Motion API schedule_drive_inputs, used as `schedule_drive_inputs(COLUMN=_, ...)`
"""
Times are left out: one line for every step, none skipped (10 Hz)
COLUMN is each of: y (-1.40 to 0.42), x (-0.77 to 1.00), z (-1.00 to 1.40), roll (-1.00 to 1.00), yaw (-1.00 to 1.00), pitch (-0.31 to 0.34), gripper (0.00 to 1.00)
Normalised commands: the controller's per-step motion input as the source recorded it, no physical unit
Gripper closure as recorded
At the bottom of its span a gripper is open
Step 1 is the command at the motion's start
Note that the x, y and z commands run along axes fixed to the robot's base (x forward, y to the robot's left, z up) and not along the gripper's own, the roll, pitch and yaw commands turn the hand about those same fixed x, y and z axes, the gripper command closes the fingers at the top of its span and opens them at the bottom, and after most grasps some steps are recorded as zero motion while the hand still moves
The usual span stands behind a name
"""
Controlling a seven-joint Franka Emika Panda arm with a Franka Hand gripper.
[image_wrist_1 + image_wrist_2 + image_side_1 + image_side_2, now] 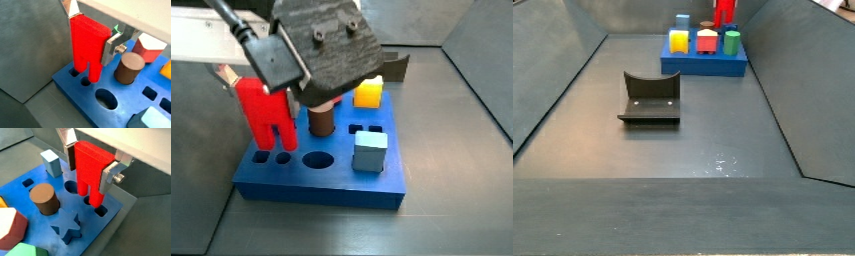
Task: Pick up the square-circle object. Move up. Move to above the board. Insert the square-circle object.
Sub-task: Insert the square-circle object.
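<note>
- while the gripper [90, 165] is hanging over the corner of the board [123, 208], its silver fingers [112, 174] are clamping the upper part of the square-circle object [90, 170], closed only as far as the red block's width allows.
- the square-circle object is standing upright in both wrist views, its two lower legs [89, 70] hanging just above the board's top; in a wrist view one leg is hovering near the round hole [71, 187] and the other is hovering beside the small square hole [100, 211], though exactly how high they are i cannot tell.
- in a side view the red block [265, 115] is showing at middle left, above the holes [271, 157] along the board's near edge.
- doing this step well, i judge, means keeping the block vertical, lining both legs over their matching holes, and lowering slowly without side push.
- the brown cylinder [128, 68] is standing just beside the held block, so any sideways correction should be small.
- the fixture [649, 97] is lying well apart, at centre frame.
</note>
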Motion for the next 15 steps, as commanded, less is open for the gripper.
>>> schedule_drive_inputs(y=-0.05, x=0.00, z=-0.10, roll=0.00, yaw=0.00, pitch=-0.003, gripper=1.00)
schedule_drive_inputs(y=-0.08, x=0.00, z=-0.26, roll=0.01, yaw=0.00, pitch=0.000, gripper=1.00)
schedule_drive_inputs(y=-0.09, x=0.00, z=-0.25, roll=0.03, yaw=0.00, pitch=0.000, gripper=1.00)
schedule_drive_inputs(y=-0.08, x=0.00, z=-0.20, roll=0.03, yaw=0.00, pitch=0.000, gripper=1.00)
schedule_drive_inputs(y=-0.10, x=0.00, z=-0.18, roll=0.01, yaw=0.00, pitch=0.000, gripper=1.00)
schedule_drive_inputs(y=-0.08, x=0.00, z=-0.15, roll=0.00, yaw=0.00, pitch=0.000, gripper=1.00)
schedule_drive_inputs(y=0.00, x=0.00, z=-0.11, roll=0.00, yaw=0.00, pitch=0.000, gripper=1.00)
schedule_drive_inputs(y=0.00, x=0.00, z=-0.08, roll=0.00, yaw=0.00, pitch=0.000, gripper=1.00)
schedule_drive_inputs(y=0.00, x=0.07, z=-0.08, roll=0.00, yaw=0.00, pitch=0.000, gripper=1.00)
schedule_drive_inputs(y=0.00, x=0.09, z=-0.08, roll=0.00, yaw=0.00, pitch=0.000, gripper=1.00)
schedule_drive_inputs(y=0.00, x=0.08, z=-0.07, roll=0.00, yaw=0.00, pitch=0.000, gripper=1.00)
schedule_drive_inputs(y=0.00, x=0.08, z=-0.05, roll=0.00, yaw=0.00, pitch=0.000, gripper=1.00)
schedule_drive_inputs(y=0.00, x=0.09, z=-0.08, roll=0.00, yaw=0.00, pitch=0.000, gripper=1.00)
schedule_drive_inputs(y=0.00, x=0.11, z=-0.10, roll=0.00, yaw=0.00, pitch=0.000, gripper=1.00)
schedule_drive_inputs(y=0.00, x=0.10, z=-0.12, roll=0.00, yaw=0.00, pitch=0.000, gripper=1.00)
